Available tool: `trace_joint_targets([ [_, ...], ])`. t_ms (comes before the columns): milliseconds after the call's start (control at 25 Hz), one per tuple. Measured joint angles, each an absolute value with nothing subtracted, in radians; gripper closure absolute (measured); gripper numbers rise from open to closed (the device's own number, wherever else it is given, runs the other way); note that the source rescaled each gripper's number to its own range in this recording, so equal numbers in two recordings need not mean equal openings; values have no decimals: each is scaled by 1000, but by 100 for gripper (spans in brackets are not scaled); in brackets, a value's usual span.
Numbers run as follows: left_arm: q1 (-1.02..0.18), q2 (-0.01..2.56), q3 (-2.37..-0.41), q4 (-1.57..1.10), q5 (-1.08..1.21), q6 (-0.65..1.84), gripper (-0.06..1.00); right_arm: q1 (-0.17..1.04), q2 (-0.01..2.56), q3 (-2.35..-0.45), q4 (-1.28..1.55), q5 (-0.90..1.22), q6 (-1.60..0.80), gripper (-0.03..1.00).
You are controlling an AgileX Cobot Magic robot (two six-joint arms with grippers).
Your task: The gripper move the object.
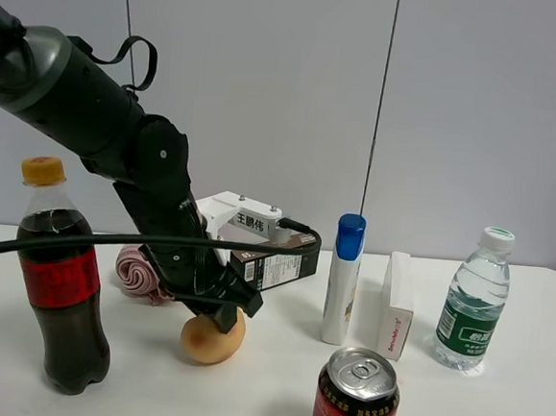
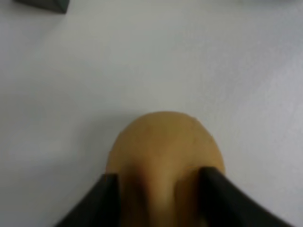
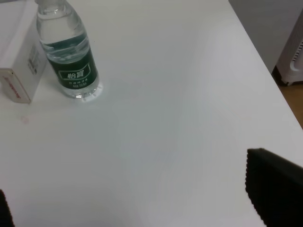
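Yellow-orange and partly hidden, the peach (image 1: pixel 212 339) sits on the white table (image 1: pixel 274 381) toward its front left, its top covered by the left gripper (image 1: pixel 224 312), whose black jaws sit over the middle of the fruit's top in the left wrist view, where the peach (image 2: pixel 164 151) is blurred and cut off by the frame edge. A pink rolled towel (image 1: pixel 136 272) lies just behind, half screened by the arm, and a dark carton (image 1: pixel 276 263) rests further back. A cola bottle (image 1: pixel 61 292), nearly full, stands near the left edge; a red can (image 1: pixel 356 399), unopened, is cropped at the front edge. Only two spread jaw tips of the right gripper (image 3: pixel 142 208) show, over bare table near a green-labelled water bottle (image 3: pixel 68 54) and white box (image 3: pixel 19 64).
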State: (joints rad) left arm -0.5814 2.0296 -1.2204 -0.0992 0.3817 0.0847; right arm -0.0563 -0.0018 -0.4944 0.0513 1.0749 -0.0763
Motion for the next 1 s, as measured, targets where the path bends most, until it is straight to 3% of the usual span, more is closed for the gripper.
trace_joint_targets([
  [120,-581,2030,-1220,-102,370,83,8,-56,-2,-494,51,1075,-76,-3],
  [200,-581,2028,-1221,-102,371,60,-1,-56,-2,-494,51,1075,-76,-3],
  [520,-581,1975,-1221,-102,379,17,-5,-56,-2,-494,51,1075,-76,-3],
  [800,-581,1735,-1273,-87,419,14,-5,-56,-2,-494,51,1075,-76,-3],
  [1000,-580,1566,-1352,93,473,0,-5,-56,-2,-494,51,1075,-76,-3],
])
